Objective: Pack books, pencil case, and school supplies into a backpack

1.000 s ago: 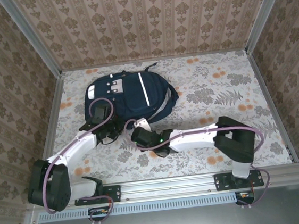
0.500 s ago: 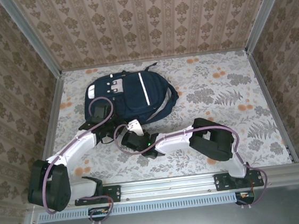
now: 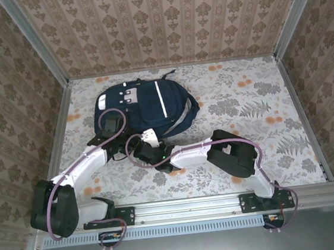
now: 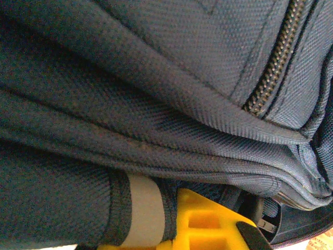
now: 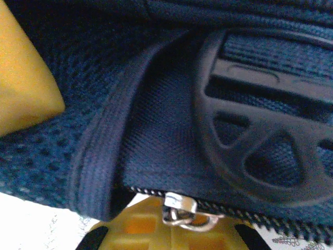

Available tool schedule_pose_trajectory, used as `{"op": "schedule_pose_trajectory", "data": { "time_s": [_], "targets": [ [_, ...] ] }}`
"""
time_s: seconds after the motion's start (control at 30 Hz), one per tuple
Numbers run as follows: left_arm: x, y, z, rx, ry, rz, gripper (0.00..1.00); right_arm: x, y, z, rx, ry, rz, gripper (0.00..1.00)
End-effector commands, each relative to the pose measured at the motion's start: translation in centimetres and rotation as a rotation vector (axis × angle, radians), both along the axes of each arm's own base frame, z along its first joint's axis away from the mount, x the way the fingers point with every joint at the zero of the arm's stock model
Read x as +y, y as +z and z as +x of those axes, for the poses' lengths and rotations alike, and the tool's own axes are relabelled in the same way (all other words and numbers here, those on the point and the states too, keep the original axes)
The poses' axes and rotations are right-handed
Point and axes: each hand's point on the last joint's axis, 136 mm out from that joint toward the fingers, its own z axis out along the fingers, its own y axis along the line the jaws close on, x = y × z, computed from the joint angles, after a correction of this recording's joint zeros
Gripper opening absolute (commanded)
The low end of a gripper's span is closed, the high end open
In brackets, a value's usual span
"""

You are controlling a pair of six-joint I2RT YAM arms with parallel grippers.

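The navy backpack [image 3: 144,106] lies flat on the far left part of the floral desk [image 3: 249,110]. Its white stripe [image 3: 161,98] faces up and its white top patch [image 3: 129,94] points toward the left wall.

Both arms reach to its near edge and meet there. The left tool [image 3: 123,144] is against the near-left side of the bag and is closed. In the left wrist view a fold of navy fabric with a grey reflective strip [image 4: 144,208] lies across its yellow finger [image 4: 208,224], and a zipper [image 4: 276,57] runs above. I cannot tell whether the fabric is pinched.

The right tool [image 3: 140,150] sits just beside the left one and is also closed. In the right wrist view a metal zipper pull [image 5: 184,208] rests right at its yellow fingertip [image 5: 151,229], beneath a black plastic buckle [image 5: 260,140] and a ribbed fabric edge [image 5: 104,156]. Whether the pull is gripped I cannot tell.
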Motion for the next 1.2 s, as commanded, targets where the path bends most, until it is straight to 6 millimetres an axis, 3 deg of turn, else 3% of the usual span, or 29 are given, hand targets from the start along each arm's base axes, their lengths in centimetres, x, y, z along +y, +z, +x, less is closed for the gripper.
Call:
{"op": "schedule_pose_trajectory", "data": {
  "time_s": [0.0, 0.3, 0.47, 0.6, 0.73, 0.87, 1.17],
  "targets": [
    [0.1, 1.8, 0.7, -0.056, -0.015, -0.007, 0.0, -1.5, 1.9, -0.1, -0.022, -0.033, 0.021, 0.0],
    [2.5, 1.9, 0.9, -0.064, 0.031, 0.012, 0.0, -5.0, 1.5, -0.9, 0.022, -0.065, 0.01, 0.0],
    [2.3, 2.5, 1.2, -0.086, 0.028, -0.015, 0.0, -6.1, 1.3, -1.2, 0.039, -0.071, 0.013, 0.0],
    [1.4, 3.5, 1.8, -0.111, 0.012, -0.05, 0.0, -4.7, 2.0, -1.7, 0.053, -0.008, 0.08, 0.0],
    [0.5, 4.3, 2.2, -0.126, -0.006, -0.064, 0.0, -2.9, 3.5, -1.9, 0.051, 0.047, 0.203, 0.25],
    [-0.4, 4.8, 2.5, -0.137, -0.016, -0.089, 0.0, -1.5, 4.2, -1.9, 0.043, 0.077, 0.239, 0.36],
    [-1.3, 5.9, 2.9, -0.148, -0.032, -0.107, 0.0, 0.3, 4.4, -0.1, -0.014, 0.054, 0.199, 0.37]
  ]
}}
